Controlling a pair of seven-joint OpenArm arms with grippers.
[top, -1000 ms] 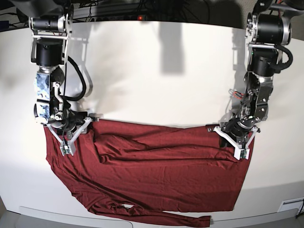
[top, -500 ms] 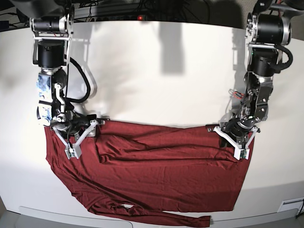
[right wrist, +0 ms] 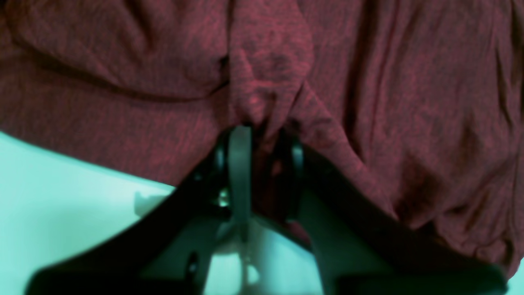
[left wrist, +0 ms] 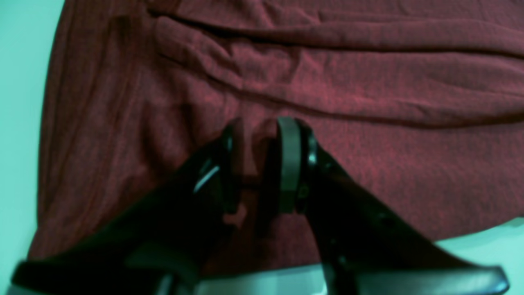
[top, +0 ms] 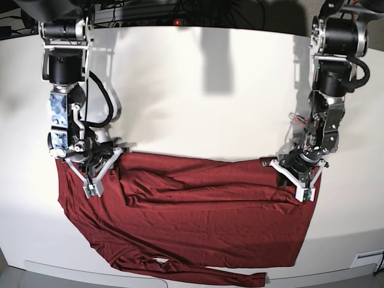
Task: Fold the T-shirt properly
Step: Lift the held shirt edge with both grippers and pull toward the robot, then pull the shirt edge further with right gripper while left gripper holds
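Note:
The maroon T-shirt (top: 210, 222) lies spread and wrinkled on the white table (top: 198, 96), with one long sleeve (top: 204, 277) running along the front edge. My left gripper (top: 303, 183) sits at the shirt's far right corner. In the left wrist view its jaws (left wrist: 260, 159) stand close together with the T-shirt (left wrist: 368, 102) lying flat beneath them. My right gripper (top: 93, 180) is at the far left corner. In the right wrist view it (right wrist: 266, 164) is closing on a bunched fold of the T-shirt (right wrist: 123, 82).
Bare white table stretches behind the shirt up to both arm bases. Cables (top: 180, 15) run along the back edge. The table's front edge (top: 72, 270) lies just under the sleeve, and a white fixture (top: 367, 259) sits at the front right.
The right gripper's jaws spread wider, shifted slightly right along the shirt's far edge, then started closing on the fabric. The left arm and its jaws have not moved.

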